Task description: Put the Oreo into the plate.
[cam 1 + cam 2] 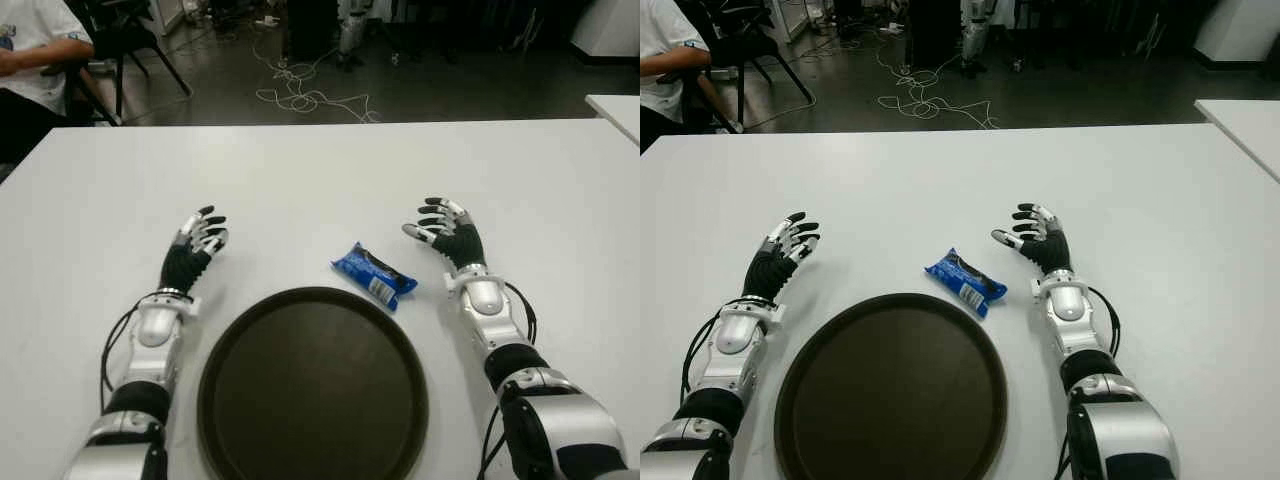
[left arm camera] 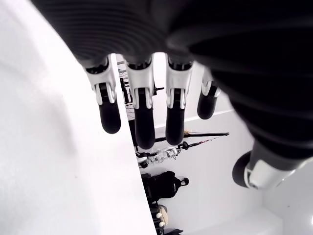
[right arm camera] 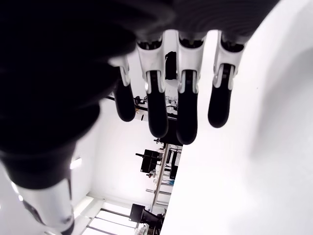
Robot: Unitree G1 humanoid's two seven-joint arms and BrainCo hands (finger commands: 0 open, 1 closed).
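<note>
A blue Oreo packet (image 1: 374,275) lies on the white table (image 1: 320,170), just past the far right rim of the round dark brown plate (image 1: 400,420). Nothing is on the plate. My right hand (image 1: 446,232) shows to the right of the packet, a short gap away, fingers spread and holding nothing. My left hand (image 1: 197,240) shows to the left of the plate's far edge, fingers also spread and holding nothing. Both wrist views show extended fingers (image 3: 187,115) with nothing between them.
A person in a white shirt (image 1: 28,45) sits on a chair beyond the table's far left corner. Cables (image 1: 300,95) lie on the dark floor behind the table. Another white table's corner (image 1: 618,110) shows at the far right.
</note>
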